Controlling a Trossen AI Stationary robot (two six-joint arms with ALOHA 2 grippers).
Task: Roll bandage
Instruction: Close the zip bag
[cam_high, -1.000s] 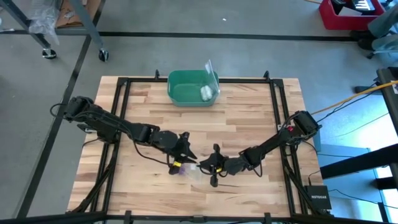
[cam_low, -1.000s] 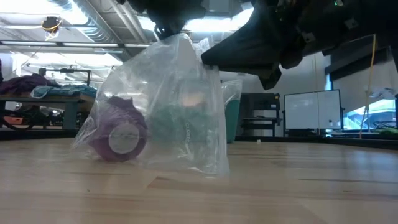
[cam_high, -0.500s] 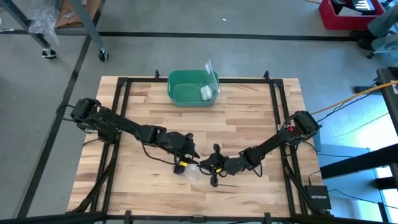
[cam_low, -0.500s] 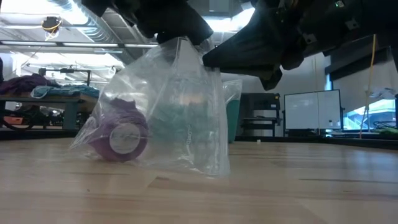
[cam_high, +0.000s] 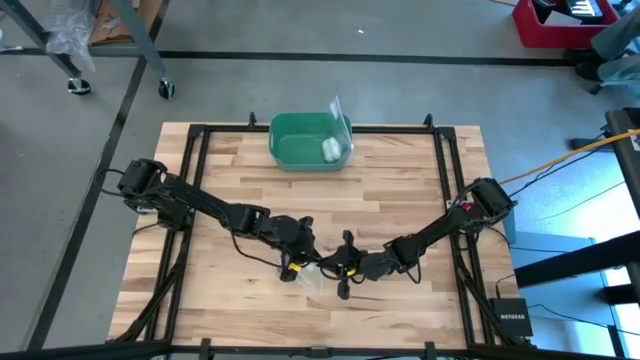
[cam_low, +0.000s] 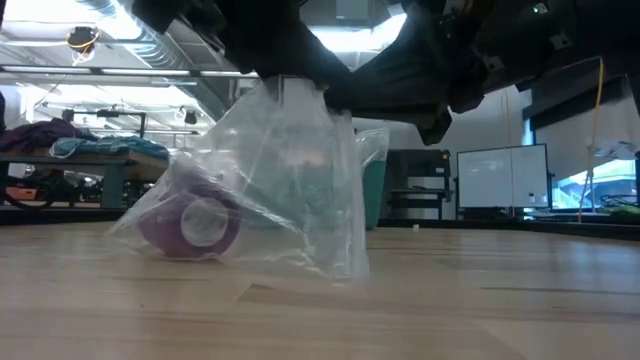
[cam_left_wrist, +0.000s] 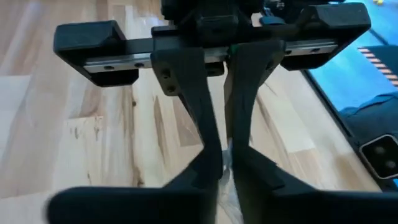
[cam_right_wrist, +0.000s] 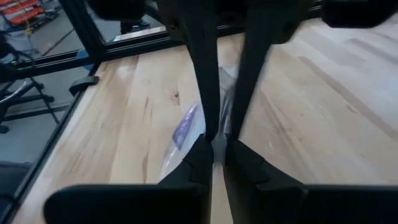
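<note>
I've got both end effectors pinching the top of the clear plastic bag (cam_low: 290, 190) mid-worktop (cam_high: 400, 190): left end effector (cam_high: 296, 258), right end effector (cam_high: 341, 268). Small purple fabric bandage roll (cam_low: 190, 220) sits inside, at the bottom. Step looks like bagging/unbagging; next probably needs the bag mouth pulled apart.

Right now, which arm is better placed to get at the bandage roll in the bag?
Left, probably. The bandage lies at the clear bag's left-arm end, nearer the left tool; the right tool pinches the far edge.
</note>
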